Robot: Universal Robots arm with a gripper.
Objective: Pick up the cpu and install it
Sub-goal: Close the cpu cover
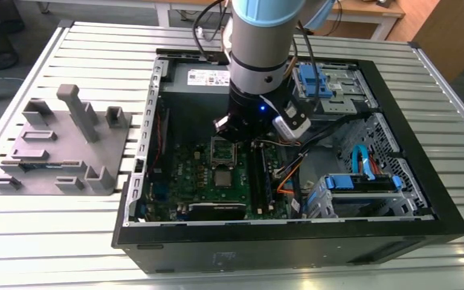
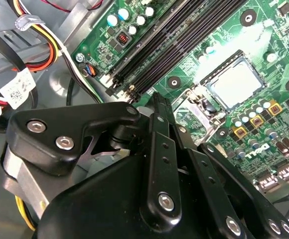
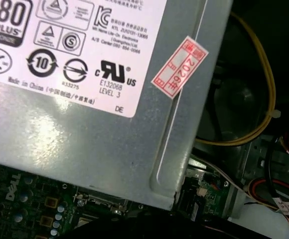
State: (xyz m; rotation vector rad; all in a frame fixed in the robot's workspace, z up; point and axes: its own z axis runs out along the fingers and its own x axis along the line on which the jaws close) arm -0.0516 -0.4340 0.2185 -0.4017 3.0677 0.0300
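Here the cpu [image 2: 236,82] lies flat in the socket [image 2: 221,65] of the motherboard [image 2: 256,37], with the gripper [image 2: 157,102] hanging above the board beside it. The gripper is closed and holds nothing.

Universal Robots arm [image 1: 256,60] with black hand [image 2: 157,107]
Pale blue joint cap [image 1: 277,9] over a silver-grey cylindrical sleeve [image 1: 256,66]; matte black wrist section [image 1: 246,112] with a small blue light [image 1: 261,109]; silver-white module [image 1: 291,124] mounted at one side; black cables [image 1: 202,27] beside the upper arm. Hand of matte black jointed links with rounded corners, pinned by silver socket-head screws [image 2: 65,143]; bare grey metal body [image 2: 20,174] behind
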